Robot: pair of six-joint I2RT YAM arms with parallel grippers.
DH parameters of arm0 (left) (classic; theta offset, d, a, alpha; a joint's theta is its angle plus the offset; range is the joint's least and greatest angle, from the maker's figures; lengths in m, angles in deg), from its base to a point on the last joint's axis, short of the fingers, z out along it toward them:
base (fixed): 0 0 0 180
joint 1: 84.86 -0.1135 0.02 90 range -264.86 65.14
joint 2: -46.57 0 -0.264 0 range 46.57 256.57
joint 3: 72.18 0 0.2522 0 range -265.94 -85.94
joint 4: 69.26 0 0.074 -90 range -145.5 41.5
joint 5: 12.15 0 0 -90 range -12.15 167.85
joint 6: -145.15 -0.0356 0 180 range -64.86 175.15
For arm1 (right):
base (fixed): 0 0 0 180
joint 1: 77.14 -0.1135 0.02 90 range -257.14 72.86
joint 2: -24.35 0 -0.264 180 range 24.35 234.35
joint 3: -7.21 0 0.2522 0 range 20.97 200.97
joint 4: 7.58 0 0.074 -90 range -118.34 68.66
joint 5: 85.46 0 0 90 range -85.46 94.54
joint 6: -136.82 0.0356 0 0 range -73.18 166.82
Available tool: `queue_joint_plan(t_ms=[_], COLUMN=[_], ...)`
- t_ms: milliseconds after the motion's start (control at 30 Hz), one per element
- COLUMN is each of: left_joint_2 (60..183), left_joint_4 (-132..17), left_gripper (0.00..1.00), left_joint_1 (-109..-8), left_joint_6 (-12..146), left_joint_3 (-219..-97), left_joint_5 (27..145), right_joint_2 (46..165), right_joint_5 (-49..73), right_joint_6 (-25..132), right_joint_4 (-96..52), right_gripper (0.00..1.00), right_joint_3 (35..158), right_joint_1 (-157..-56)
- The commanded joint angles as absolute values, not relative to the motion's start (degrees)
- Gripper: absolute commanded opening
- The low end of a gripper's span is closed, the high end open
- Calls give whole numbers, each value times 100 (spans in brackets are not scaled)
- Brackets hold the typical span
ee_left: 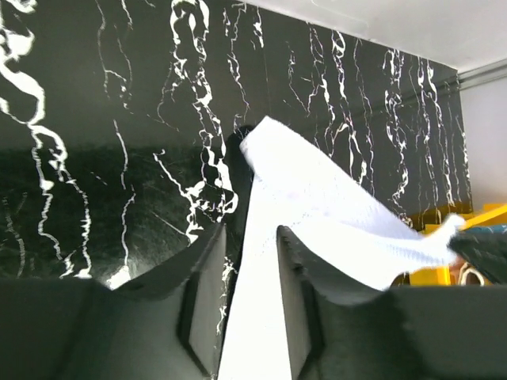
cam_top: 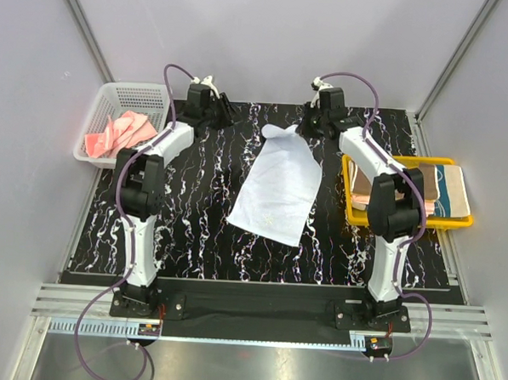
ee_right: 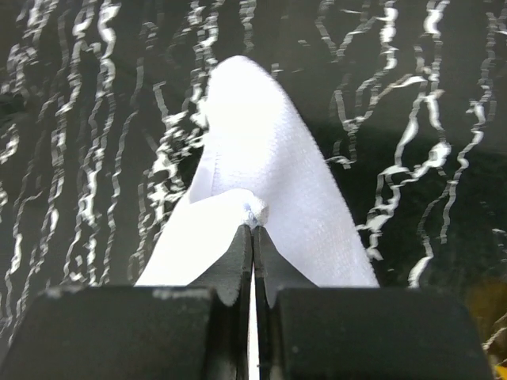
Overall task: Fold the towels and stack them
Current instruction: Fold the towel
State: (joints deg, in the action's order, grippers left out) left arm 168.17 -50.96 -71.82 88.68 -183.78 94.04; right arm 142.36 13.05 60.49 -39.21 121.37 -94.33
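A light blue-white towel (cam_top: 275,187) lies spread on the black marbled table (cam_top: 194,204). Its far corner is lifted. My right gripper (cam_top: 307,125) is shut on that corner; in the right wrist view the jaws (ee_right: 253,229) pinch a bunched bit of the towel (ee_right: 269,150). My left gripper (cam_top: 226,114) is open and empty at the table's far side, left of the towel and apart from it. In the left wrist view the towel (ee_left: 317,198) shows beyond the gap of the left gripper (ee_left: 249,233). A coral pink towel (cam_top: 121,132) lies in the basket.
A white mesh basket (cam_top: 114,93) stands at the far left. A yellow tray (cam_top: 406,222) at the right holds folded towels, a teal-and-cream one (cam_top: 448,190) and a pale peach one (cam_top: 360,194). White walls enclose the table.
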Motion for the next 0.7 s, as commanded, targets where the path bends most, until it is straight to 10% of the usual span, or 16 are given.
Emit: queue_joint_plan(t_ms=[0, 667], left_joint_2=[16978, 17796], left_joint_4=[-5462, -3785], left_gripper=[42, 48], left_joint_1=[-7168, -6614], left_joint_6=[9118, 9338], left_joint_3=[-18603, -19141], left_joint_5=[9710, 8937], right_joint_2=[13632, 12709], right_joint_5=[1289, 735], right_joint_6=[5965, 5842], right_joint_4=[-3496, -2960], right_gripper=[0, 0], right_joint_3=[11959, 9717], right_joint_1=[-9700, -9999])
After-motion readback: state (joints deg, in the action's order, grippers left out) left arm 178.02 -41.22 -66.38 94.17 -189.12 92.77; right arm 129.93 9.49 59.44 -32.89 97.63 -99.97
